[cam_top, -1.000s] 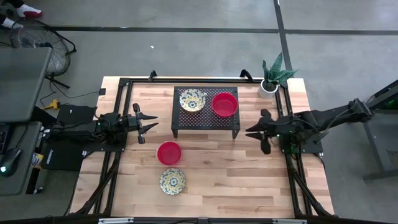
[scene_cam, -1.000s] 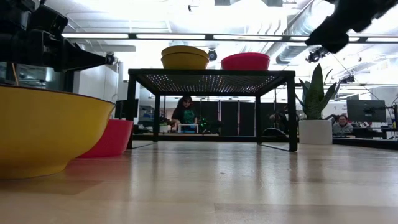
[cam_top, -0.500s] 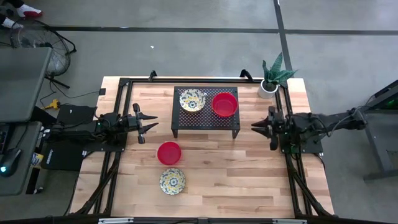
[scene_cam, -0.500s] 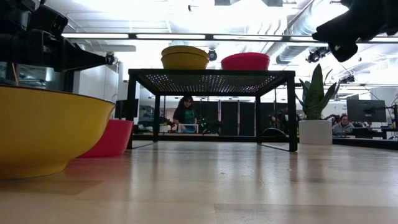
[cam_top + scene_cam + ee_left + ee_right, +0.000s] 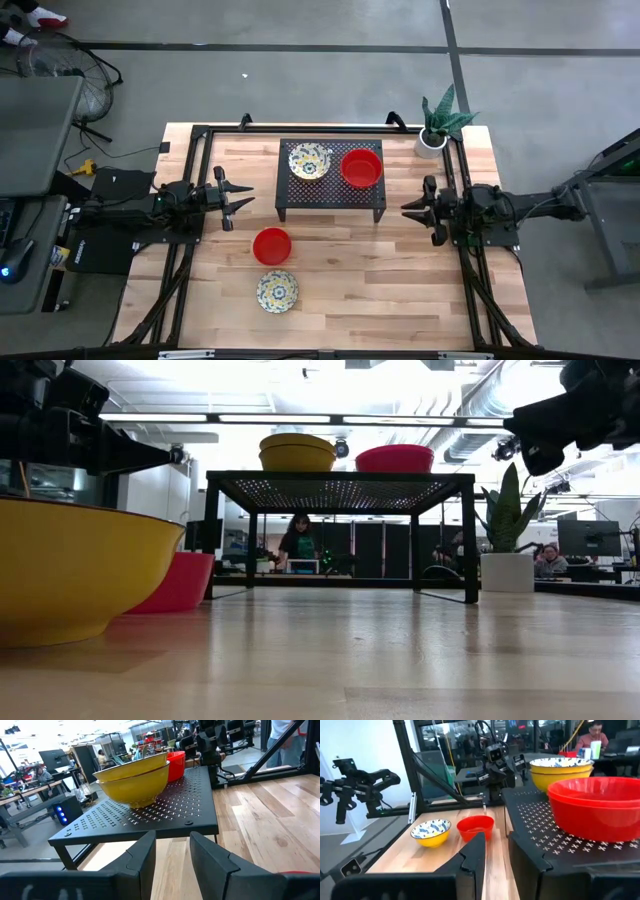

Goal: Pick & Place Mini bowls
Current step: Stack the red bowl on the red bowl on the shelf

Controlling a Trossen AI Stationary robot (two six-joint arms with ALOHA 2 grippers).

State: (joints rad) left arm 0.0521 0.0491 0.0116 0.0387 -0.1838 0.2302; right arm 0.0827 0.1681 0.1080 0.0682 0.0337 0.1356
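A black perforated stand (image 5: 330, 200) sits mid-table at the far side. On it rest two nested cream floral mini bowls (image 5: 309, 161), yellow outside (image 5: 135, 777), and two nested red ones (image 5: 361, 168) (image 5: 600, 805). Another red bowl (image 5: 271, 245) and another floral bowl (image 5: 277, 290) rest on the wood nearer the front, also seen in the right wrist view as red bowl (image 5: 475, 827) and floral bowl (image 5: 431, 832). My left gripper (image 5: 240, 200) (image 5: 172, 855) hovers open, level, left of the stand. My right gripper (image 5: 412, 210) (image 5: 495, 855) hovers open, level, right of the stand. Both are empty.
A white plant pot (image 5: 431, 140) with a green plant stands at the table's far right corner. Black frame rails (image 5: 190, 150) run along the table's edges. Bare wood lies between the stand and the near edge. People sit in the room beyond (image 5: 299, 543).
My right arm has kept its gripper in nearly the same place. Its gripper has tipped from slanting downward to level and stays empty. The bowls and my left arm have kept still.
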